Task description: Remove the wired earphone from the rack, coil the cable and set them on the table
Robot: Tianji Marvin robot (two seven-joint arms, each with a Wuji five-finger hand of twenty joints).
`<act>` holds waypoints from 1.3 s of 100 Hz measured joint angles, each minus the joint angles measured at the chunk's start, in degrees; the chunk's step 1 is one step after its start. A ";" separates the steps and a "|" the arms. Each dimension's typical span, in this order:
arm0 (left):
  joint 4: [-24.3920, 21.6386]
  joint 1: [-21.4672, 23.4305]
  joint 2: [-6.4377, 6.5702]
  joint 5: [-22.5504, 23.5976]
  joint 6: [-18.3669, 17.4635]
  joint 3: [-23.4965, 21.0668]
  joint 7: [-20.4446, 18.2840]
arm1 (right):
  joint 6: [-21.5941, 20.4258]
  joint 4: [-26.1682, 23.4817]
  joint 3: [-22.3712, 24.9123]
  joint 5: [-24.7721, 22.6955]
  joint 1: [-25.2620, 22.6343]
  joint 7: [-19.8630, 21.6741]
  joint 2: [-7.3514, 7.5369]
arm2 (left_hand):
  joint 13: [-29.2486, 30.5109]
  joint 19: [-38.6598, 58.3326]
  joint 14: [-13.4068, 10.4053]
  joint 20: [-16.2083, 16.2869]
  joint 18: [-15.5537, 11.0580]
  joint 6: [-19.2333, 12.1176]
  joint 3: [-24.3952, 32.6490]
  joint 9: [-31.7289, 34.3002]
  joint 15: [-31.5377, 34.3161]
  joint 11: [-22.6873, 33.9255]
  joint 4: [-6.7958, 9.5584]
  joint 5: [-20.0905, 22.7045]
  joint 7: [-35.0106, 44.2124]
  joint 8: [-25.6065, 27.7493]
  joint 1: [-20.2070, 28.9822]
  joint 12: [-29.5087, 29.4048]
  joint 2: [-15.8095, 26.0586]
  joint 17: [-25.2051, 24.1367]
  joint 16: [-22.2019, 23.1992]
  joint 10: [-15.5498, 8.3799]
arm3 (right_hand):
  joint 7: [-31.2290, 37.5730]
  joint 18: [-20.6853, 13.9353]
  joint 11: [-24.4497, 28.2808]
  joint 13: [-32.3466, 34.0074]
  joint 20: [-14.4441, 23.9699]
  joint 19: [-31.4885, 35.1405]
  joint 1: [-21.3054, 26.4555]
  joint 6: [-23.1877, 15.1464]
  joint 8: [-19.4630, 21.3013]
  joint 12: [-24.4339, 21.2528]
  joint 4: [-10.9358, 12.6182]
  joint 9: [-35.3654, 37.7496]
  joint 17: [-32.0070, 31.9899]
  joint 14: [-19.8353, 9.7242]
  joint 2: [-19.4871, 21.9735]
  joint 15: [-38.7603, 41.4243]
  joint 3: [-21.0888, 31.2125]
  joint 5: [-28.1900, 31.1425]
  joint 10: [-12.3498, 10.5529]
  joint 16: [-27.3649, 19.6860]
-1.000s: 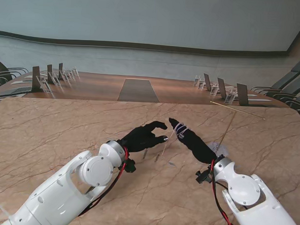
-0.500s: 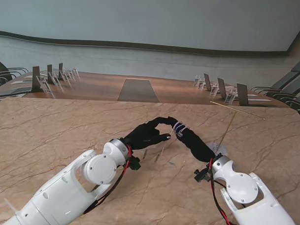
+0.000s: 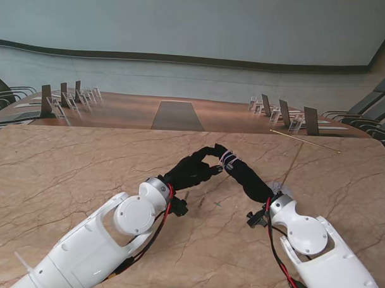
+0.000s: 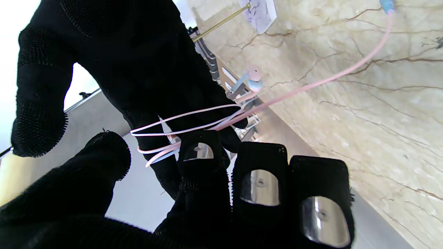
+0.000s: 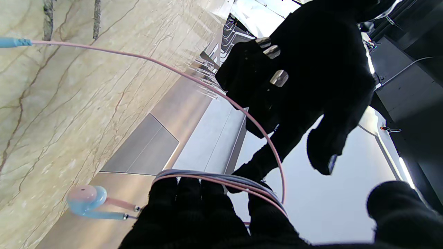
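Note:
The pink earphone cable [image 3: 228, 160] is wound in several loops [image 5: 221, 181] around the fingers of my right hand [image 3: 245, 176]. The two pink-and-blue earbuds [image 5: 84, 201] hang from those loops on short leads. The cable's free end [image 4: 311, 83] runs from the loops toward the table and ends in a blue plug [image 5: 12, 42]. My left hand [image 3: 193, 172] faces the right hand, its index fingertip [image 4: 200, 152] against the loops. Its thumb [image 5: 325, 155] stands apart from the fingers. Both hands hover over the table's middle.
The rack's thin gold rod [image 3: 303, 141] and its pale base [image 3: 281, 185] stand to the right, just beyond my right wrist. Marble table top [image 3: 65, 171] spreads all around. A larger conference table with chairs and name stands [image 3: 174, 115] lies farther off.
Both hands have moved closer together and slightly farther from me, and the left fingertips now touch the right hand's wrapped fingers. Less cable hangs between them than before.

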 measured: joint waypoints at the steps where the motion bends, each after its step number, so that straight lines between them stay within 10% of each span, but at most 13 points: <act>1: 0.02 0.00 -0.05 -0.05 0.00 0.00 0.04 | 0.02 0.00 -0.01 0.03 0.04 0.00 -0.01 | 0.00 0.00 0.00 0.00 0.00 0.03 0.00 0.00 0.00 0.00 0.00 0.00 0.00 0.00 0.00 0.00 0.00 0.00 0.00 -0.01 | 0.00 0.00 0.00 0.00 0.00 0.00 0.00 0.00 0.00 0.00 0.00 0.00 0.00 0.00 0.00 0.00 0.00 0.00 0.00 0.00; 33: 1.36 -1.03 -0.99 -5.72 0.15 0.81 -0.39 | 0.31 0.06 -0.41 1.05 0.91 0.02 -0.09 | 0.00 0.02 0.52 -0.04 0.58 -5.24 0.67 0.00 0.00 0.01 0.00 -0.18 0.00 0.01 0.03 0.00 0.00 0.00 0.00 -0.02 | -0.03 0.14 0.15 0.00 -0.13 0.08 0.00 -0.27 0.34 0.00 0.00 0.00 0.00 0.47 0.00 0.23 0.00 -0.60 1.76 0.00; 99: 2.01 -3.10 -1.10 -6.74 0.45 1.83 -1.50 | 0.17 0.98 -1.51 2.49 2.76 0.91 0.02 | -0.50 0.09 1.43 -2.39 1.79 -6.93 3.59 0.04 0.00 0.03 -1.28 9.27 9.04 14.85 3.33 0.71 -3.07 0.00 0.54 -0.02 | 0.92 0.48 1.45 0.00 -0.65 0.85 0.00 -0.42 0.24 0.58 0.00 0.05 0.00 0.96 0.00 0.87 0.00 -0.31 1.86 0.00; 130: 1.99 -3.08 -1.77 -9.85 0.92 2.31 -0.97 | 0.46 0.87 -2.26 3.39 3.55 0.51 -0.05 | -1.68 0.15 1.77 -4.02 1.89 -6.04 5.48 0.04 -0.05 0.04 -1.28 9.22 9.05 13.60 4.92 0.71 -5.50 -1.23 0.62 -0.02 | 0.93 0.48 1.45 0.00 -0.65 0.98 0.00 -0.23 0.24 0.58 0.00 -0.76 0.00 0.96 0.00 0.87 0.00 -0.33 1.95 0.01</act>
